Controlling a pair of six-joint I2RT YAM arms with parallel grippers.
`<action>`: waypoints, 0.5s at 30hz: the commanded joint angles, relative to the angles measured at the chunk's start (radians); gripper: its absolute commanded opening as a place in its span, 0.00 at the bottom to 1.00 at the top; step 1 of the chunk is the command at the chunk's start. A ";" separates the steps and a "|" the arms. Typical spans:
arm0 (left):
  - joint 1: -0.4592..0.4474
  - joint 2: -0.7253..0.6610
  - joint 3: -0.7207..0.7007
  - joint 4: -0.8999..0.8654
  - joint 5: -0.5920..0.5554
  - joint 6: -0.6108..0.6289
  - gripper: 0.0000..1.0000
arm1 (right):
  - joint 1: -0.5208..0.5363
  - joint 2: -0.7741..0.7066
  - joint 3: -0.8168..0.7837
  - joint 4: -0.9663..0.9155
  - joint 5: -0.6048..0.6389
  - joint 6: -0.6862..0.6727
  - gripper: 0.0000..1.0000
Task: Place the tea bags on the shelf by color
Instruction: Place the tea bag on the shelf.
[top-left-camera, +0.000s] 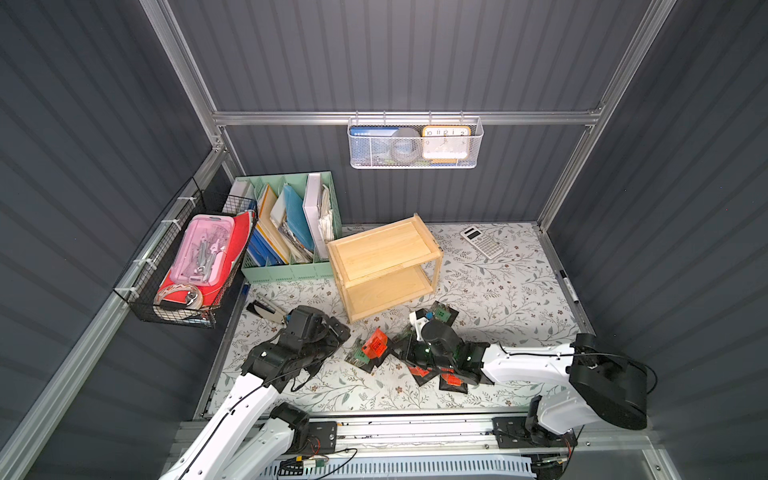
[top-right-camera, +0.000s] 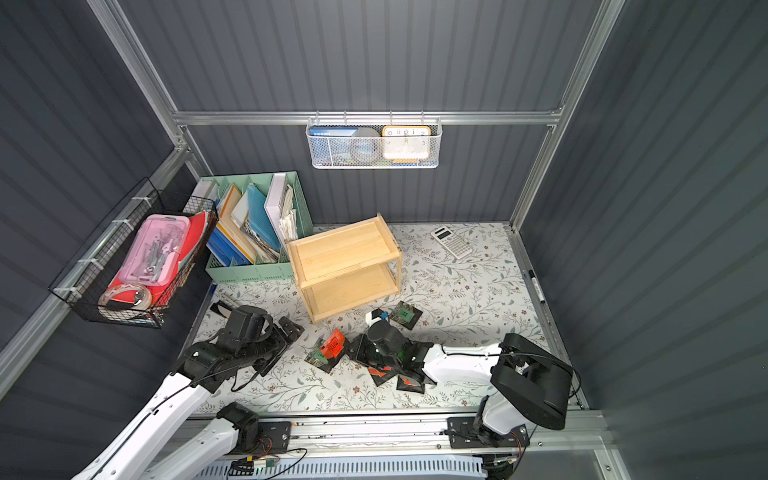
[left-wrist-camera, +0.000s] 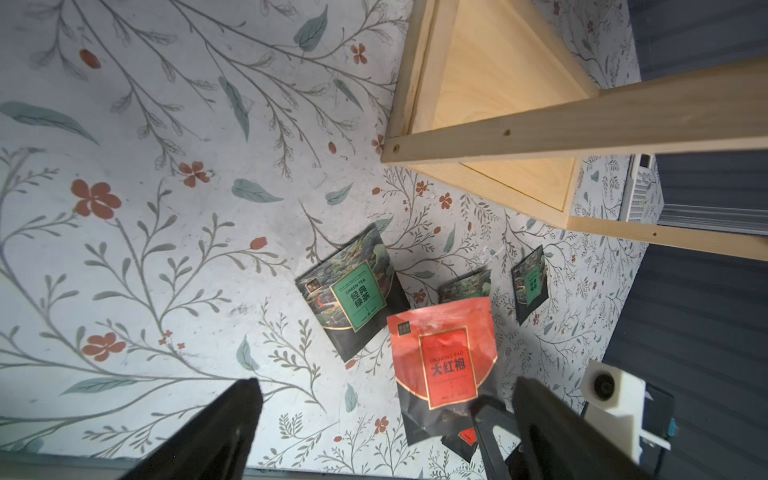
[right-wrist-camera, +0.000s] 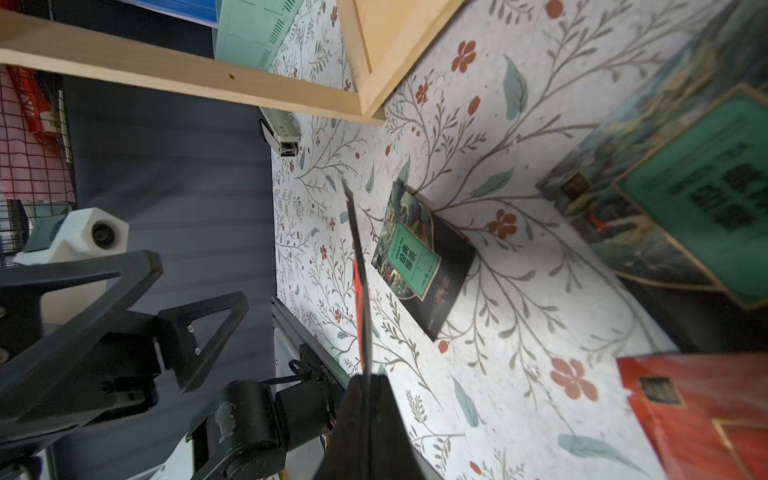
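Top views: I saw the shelf (top-left-camera: 384, 257) just beside the organizer (top-left-camera: 286, 224), toward the back of the mat (top-left-camera: 498, 299), with the tea bags (top-right-camera: 405, 314) lying on the mat in front of it. Left wrist: my left gripper (left-wrist-camera: 386, 386) stood wide open and empty, with a green bag (left-wrist-camera: 353, 297) on the mat ahead. Right wrist: my right gripper (right-wrist-camera: 365, 380) was closed tight on a red bag (right-wrist-camera: 359, 282), held edge-on between its jaws.

Tea bags (top-left-camera: 443, 314) on table (top-left-camera: 498, 299) before the shelf (top-left-camera: 384, 266)
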 joint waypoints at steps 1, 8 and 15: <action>-0.005 -0.017 0.026 -0.066 -0.019 0.060 1.00 | 0.004 0.036 0.046 0.036 0.026 0.013 0.00; -0.005 -0.068 0.030 -0.083 -0.028 0.088 1.00 | 0.004 0.078 0.062 0.076 0.044 0.063 0.00; -0.005 -0.093 0.036 -0.100 -0.032 0.109 1.00 | 0.003 0.084 0.066 0.092 0.112 0.078 0.00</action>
